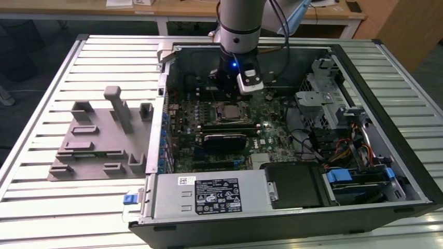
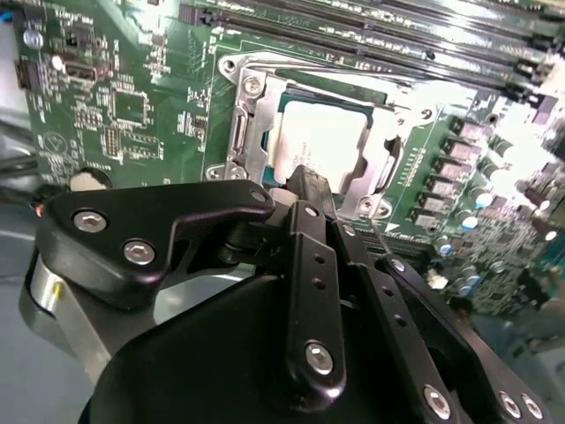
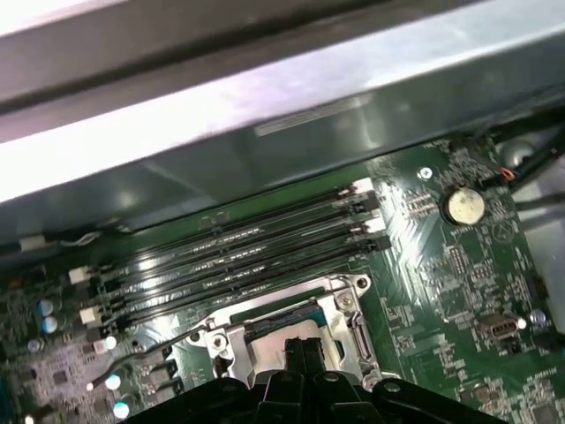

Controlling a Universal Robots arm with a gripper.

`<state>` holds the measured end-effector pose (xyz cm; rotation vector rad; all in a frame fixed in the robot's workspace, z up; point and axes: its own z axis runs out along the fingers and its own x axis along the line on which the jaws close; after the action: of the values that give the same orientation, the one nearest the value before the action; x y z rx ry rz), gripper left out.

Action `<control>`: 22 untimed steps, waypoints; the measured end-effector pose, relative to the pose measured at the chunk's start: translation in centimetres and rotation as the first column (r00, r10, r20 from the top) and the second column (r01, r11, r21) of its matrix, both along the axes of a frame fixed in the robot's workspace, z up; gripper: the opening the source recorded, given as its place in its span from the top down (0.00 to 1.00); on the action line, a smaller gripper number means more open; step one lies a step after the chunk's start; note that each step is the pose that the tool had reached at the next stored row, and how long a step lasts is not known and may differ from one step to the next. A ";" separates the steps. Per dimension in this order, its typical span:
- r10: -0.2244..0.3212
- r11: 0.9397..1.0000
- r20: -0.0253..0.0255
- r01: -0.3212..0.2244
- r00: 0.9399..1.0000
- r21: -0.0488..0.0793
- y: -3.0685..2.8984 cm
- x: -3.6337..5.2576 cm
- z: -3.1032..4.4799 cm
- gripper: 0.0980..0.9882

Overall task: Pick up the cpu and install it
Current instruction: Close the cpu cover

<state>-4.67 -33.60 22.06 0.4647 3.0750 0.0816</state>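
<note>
Cpu (image 2: 322, 141): lies flat inside the metal socket frame (image 2: 250, 119) on the green motherboard (image 2: 132, 106), pale lid up, square to the frame as far as the second wrist view shows. In the exterior view it sits near the middle of the board (image 1: 229, 111), within the open computer case (image 1: 277, 228).

Handling (judgement):
- Light, thin and stiff; it will not flex in a grip.
- The smooth metal lid is likely slippery, so a pinch on the face offers little hold.
- The best hold is across two opposite edges, with low force.
- The contact side and the socket beneath it are likely fragile, so any tilt or sideways drag is a risk.
- The frame sits close around the chip, leaving little room at the edges.

Gripper (image 2: 305, 175): the fingers are pressed together with no gap and hold nothing, which is clearest in the first wrist view (image 3: 302, 346). The tip stands over the cpu. Whether it touches the lid cannot be told.

Arm (image 1: 239, 21): comes down nearly vertical into the case, wrist just behind the socket, with the gripper pointing down at the board. The memory slots (image 3: 238, 256) run just beyond the socket.
</note>
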 end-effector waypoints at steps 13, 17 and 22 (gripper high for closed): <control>0.173 0.985 -0.001 -0.173 0.985 -0.009 0.00 -0.08 -0.05 0.99; 0.223 0.975 -0.001 -0.223 0.975 -0.011 0.00 -0.12 -0.07 0.99; 0.298 0.955 -0.002 -0.298 0.955 -0.016 0.00 -0.17 -0.09 0.99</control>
<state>-4.84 -33.60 21.98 -0.0039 3.1162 0.0635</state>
